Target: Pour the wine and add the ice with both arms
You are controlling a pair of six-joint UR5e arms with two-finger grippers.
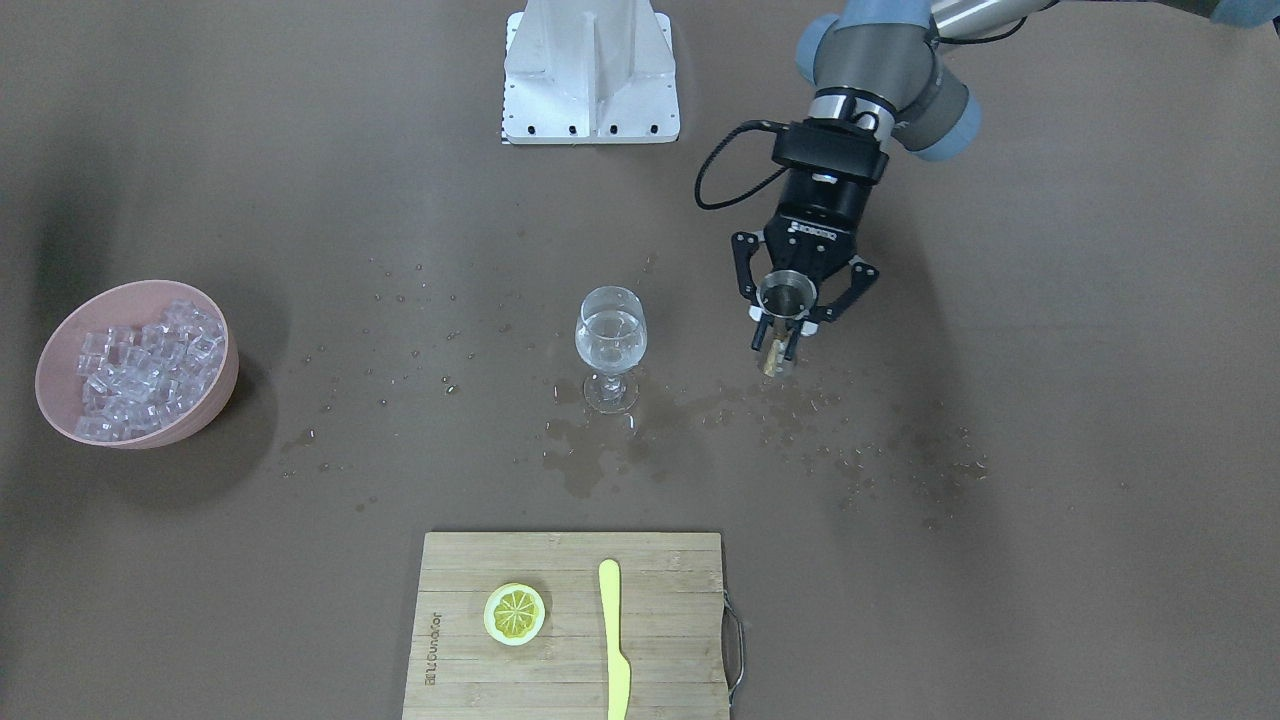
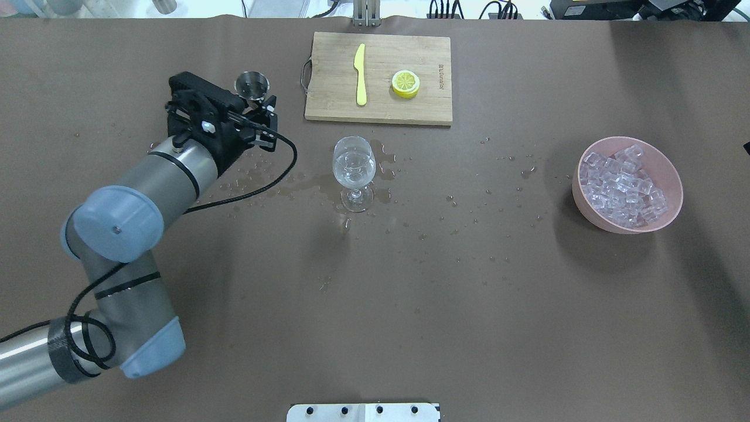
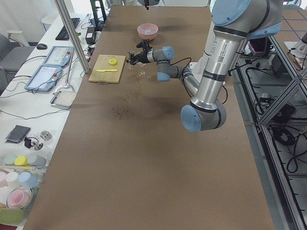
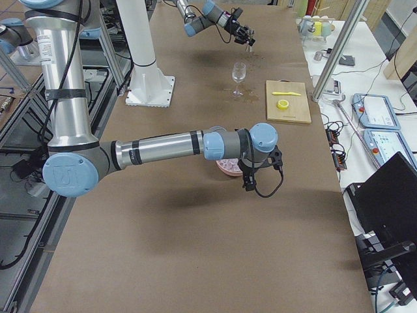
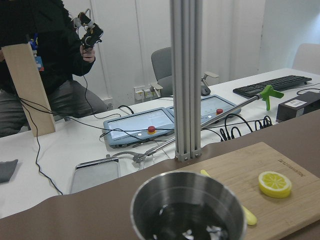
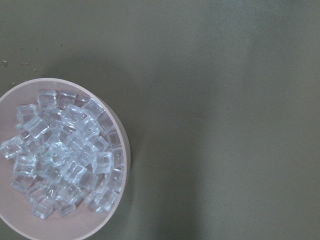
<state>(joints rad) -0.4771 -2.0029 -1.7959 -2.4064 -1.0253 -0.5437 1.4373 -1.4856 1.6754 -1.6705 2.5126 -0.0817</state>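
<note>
Exterior front-facing view: a little clear wine [image 1: 611, 338] in the stemmed glass [image 1: 612, 385], upright in the middle of the surface [image 1: 1000, 550] amid spilled drops [image 1: 590, 455]. Near it, toward the robot's left, left gripper [image 1: 787, 320] clamped around an upright metal cup [image 1: 783, 296]. Well apart on the other side, ice [image 1: 135, 365] heaped in a pink bowl [image 1: 222, 390]. By that bowl, right gripper [image 4: 249, 181] seen only from the side camera; fingers wide apart. Across from the robot, cutting board [image 1: 660, 600] with lemon slice [image 1: 514, 613] and yellow knife [image 1: 612, 640] side by side.
</note>
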